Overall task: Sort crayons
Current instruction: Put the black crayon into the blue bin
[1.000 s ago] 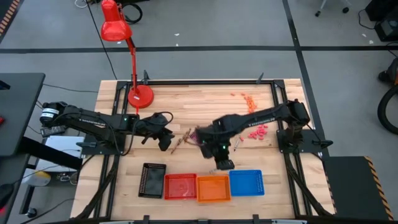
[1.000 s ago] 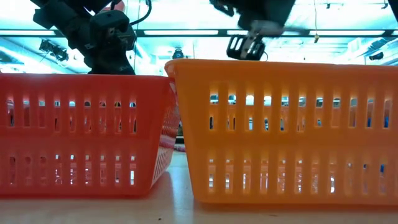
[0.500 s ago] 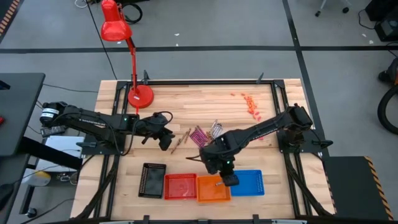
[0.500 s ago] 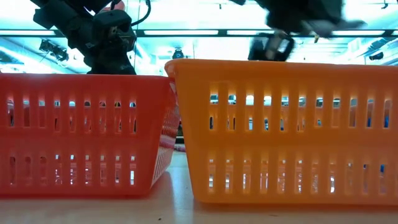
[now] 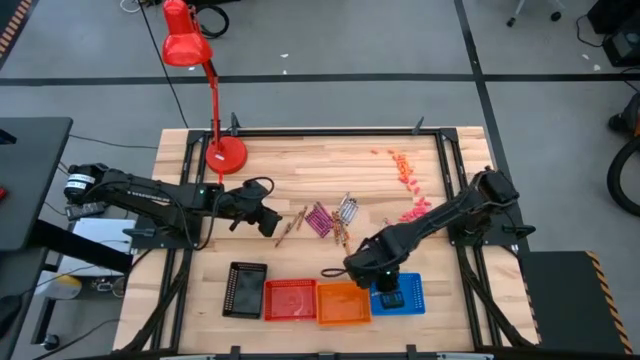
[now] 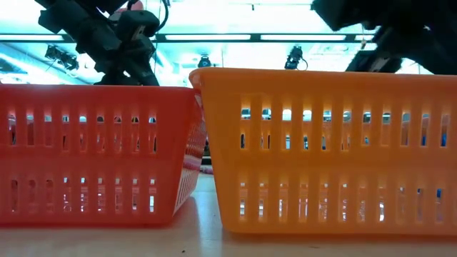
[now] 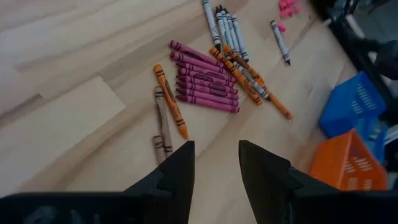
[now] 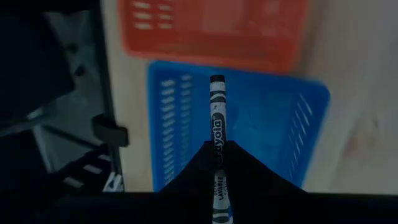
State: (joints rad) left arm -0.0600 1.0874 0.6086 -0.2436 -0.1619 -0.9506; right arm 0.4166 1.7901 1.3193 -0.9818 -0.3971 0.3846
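Pinching a grey crayon (image 8: 217,134), the right claw (image 5: 391,297) hangs over the blue basket (image 5: 412,290) beside the orange basket (image 5: 343,305).

Low view is backlit hard by ceiling strip lights (image 6: 207,37). Right wrist view is dim and soft; high view evenly lit.

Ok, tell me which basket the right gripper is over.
The blue basket, rightmost in the row; the right gripper holds a grey-white crayon above it.
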